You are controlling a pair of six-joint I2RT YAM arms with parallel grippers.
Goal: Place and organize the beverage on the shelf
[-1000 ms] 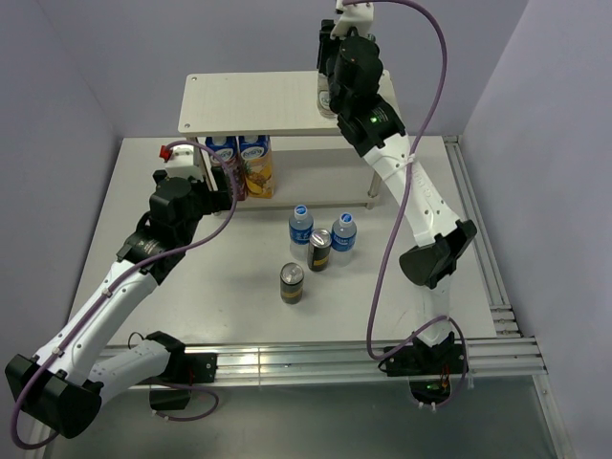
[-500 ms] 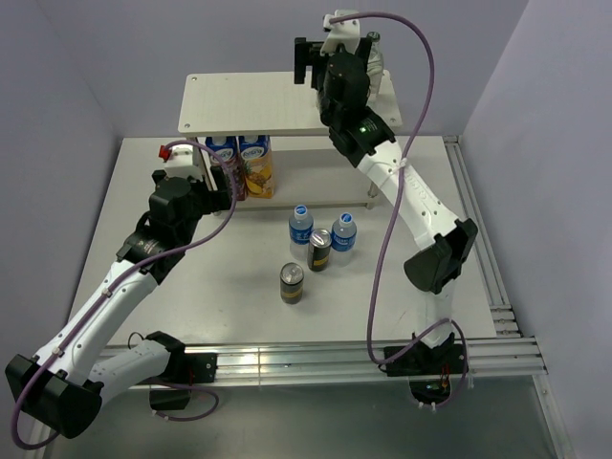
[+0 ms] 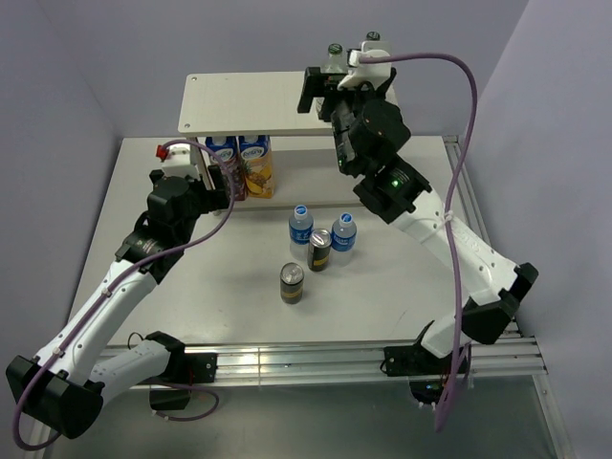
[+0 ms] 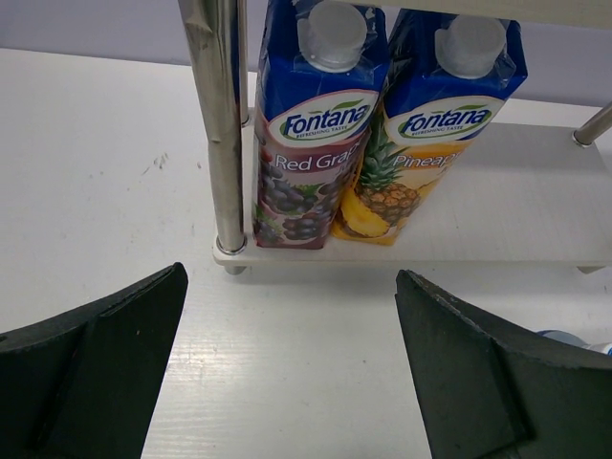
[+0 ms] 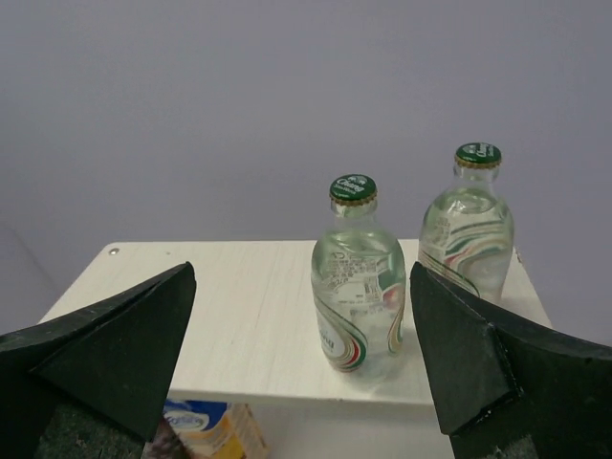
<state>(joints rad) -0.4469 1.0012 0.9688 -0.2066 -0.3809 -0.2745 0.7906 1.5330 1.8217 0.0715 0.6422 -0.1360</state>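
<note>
Two clear glass bottles with green caps [image 5: 359,277] [image 5: 469,234] stand upright side by side at the right end of the shelf's top board [image 5: 229,325]. In the top view their caps [image 3: 334,48] [image 3: 372,38] show above my right wrist. My right gripper [image 5: 301,279] is open and drawn back from them, holding nothing. Two blue-capped water bottles [image 3: 300,225] [image 3: 343,232] and two dark cans [image 3: 319,249] [image 3: 292,283] stand on the table before the shelf [image 3: 239,100]. My left gripper [image 4: 292,287] hangs open and empty in front of the lower board [image 4: 497,225].
Two Fontana juice cartons [image 4: 311,124] [image 4: 435,115] stand at the left end of the lower board, just behind a silver shelf leg [image 4: 215,124]. A blue bottle cap [image 4: 574,339] peeks in at the right edge of the left wrist view. Grey walls enclose the table.
My right gripper has opened, let go of the left glass bottle on the top board and pulled back level from it. The left arm has not moved.
</note>
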